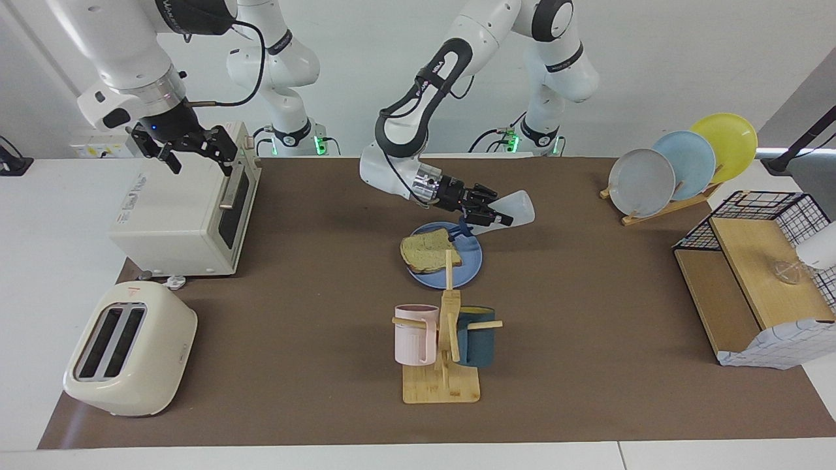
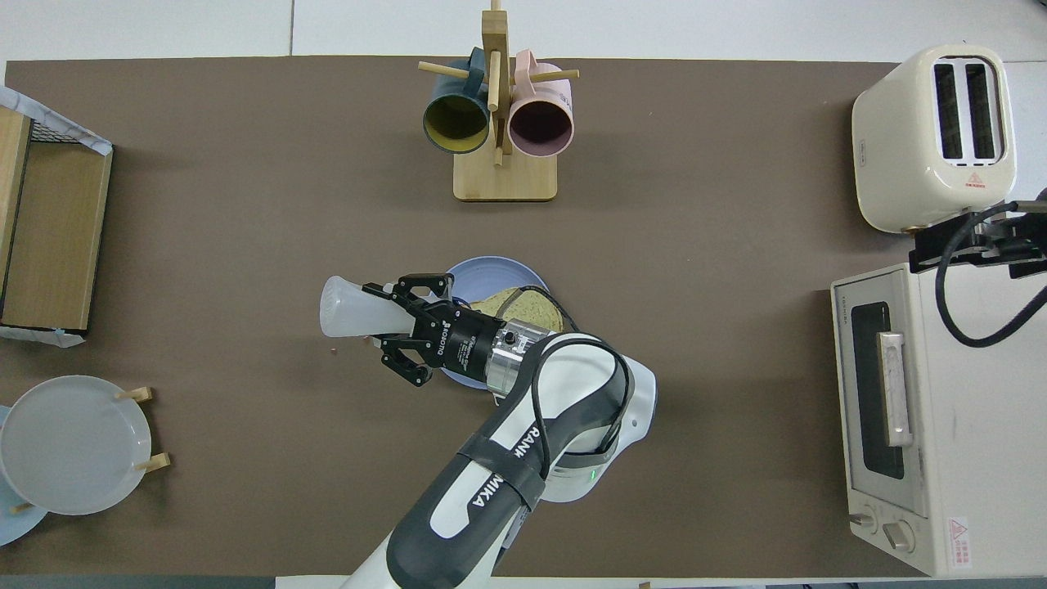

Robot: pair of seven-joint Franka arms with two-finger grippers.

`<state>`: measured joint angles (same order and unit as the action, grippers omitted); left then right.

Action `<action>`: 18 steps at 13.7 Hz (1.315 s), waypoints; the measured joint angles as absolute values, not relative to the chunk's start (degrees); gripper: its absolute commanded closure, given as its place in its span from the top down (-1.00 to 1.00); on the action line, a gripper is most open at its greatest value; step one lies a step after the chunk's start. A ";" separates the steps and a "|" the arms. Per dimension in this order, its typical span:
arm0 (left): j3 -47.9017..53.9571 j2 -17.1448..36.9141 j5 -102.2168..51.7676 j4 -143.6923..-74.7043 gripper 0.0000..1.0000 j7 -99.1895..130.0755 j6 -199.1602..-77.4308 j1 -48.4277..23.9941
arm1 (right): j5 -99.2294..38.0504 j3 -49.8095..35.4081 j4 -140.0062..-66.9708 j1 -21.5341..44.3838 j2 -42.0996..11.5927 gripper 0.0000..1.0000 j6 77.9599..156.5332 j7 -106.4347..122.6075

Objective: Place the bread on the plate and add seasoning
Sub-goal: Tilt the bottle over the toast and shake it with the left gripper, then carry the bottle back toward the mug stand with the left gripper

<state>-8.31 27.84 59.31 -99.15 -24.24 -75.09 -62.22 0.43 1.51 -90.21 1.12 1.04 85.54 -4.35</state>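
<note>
1. Left tool [image 1: 482, 213], at frame centre in the facing view, is clamped on the seasoning [image 1: 513, 210], tipped nearly level.
2. The cap hangs over the plate [image 1: 471, 261] rim; the bread [image 1: 428, 251] on it lies lower-left of the cap.
3. Right tool [image 1: 196, 149], upper left, waits with fingers spread.

Cream two-slot toaster [image 1: 129, 349] and white toaster oven [image 1: 186, 210] at the right arm's end. Wooden mug tree [image 1: 446, 356] holds pink mug [image 1: 415, 333] and teal mug [image 1: 477, 335]. Plate rack [image 1: 679, 163] and wire-and-wood shelf [image 1: 757, 281] at the left arm's end.
</note>
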 measured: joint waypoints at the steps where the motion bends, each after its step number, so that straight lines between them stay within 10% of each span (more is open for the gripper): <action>1: -8.33 27.50 58.44 -98.89 -1.00 -23.35 -75.94 -61.77 | 0.43 1.51 -90.21 1.12 1.04 1.00 85.54 -4.35; 18: -8.67 12.59 27.51 -99.13 -1.00 -0.89 -108.55 -37.32 | 0.43 1.51 -90.23 1.12 1.04 1.00 85.54 -4.35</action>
<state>-8.67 12.59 27.51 -99.13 -0.89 -108.55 -37.32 0.43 1.51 -90.23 1.12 1.04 85.54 -4.35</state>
